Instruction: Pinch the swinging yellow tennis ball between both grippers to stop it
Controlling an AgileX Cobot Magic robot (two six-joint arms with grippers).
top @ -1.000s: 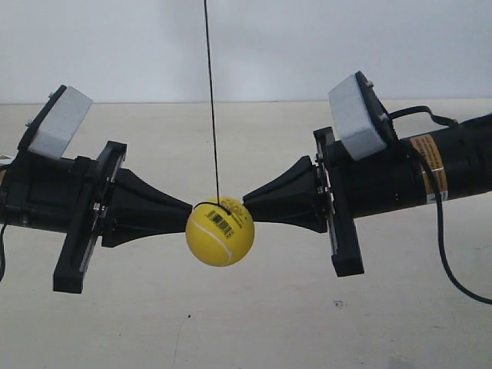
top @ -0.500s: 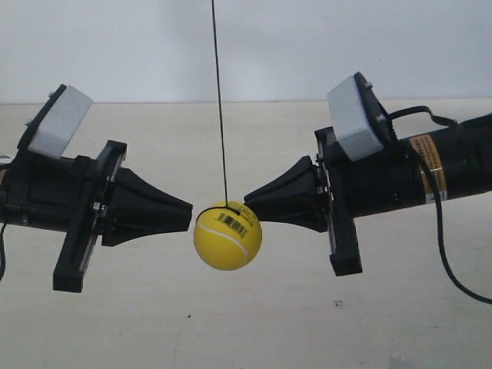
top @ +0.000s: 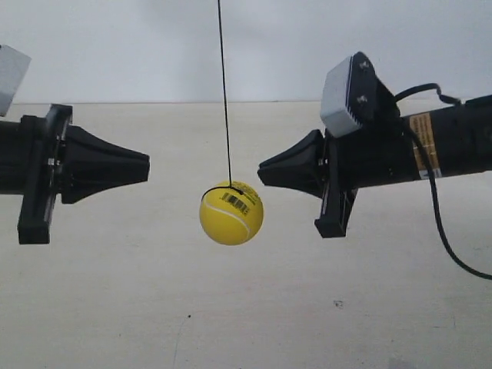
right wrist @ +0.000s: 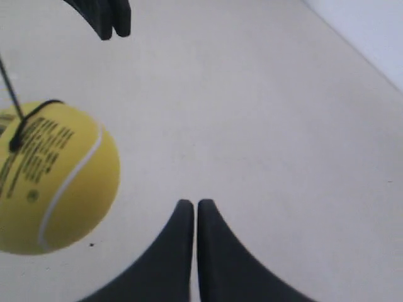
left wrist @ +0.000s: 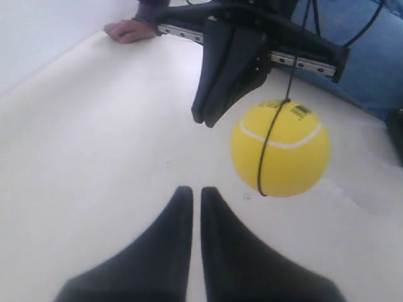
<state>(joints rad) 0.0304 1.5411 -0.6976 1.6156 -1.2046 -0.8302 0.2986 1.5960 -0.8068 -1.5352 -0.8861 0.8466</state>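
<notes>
The ball [top: 231,213] is hanging free, touching neither tool. The left tool [left wrist: 191,192] and right tool [right wrist: 191,204], both pinched narrow and empty, should be drawing back, away from the ball.

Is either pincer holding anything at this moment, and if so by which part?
Nothing is held. The yellow tennis ball hangs free on its string, touching neither the left pincer nor the right pincer; both are shut and empty.

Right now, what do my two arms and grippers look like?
Both grippers, at the exterior view's left and right, are black cones with flat black cross plates. The latter carries a grey-white block, an orange label on its black cylindrical body and a black cable.
</notes>
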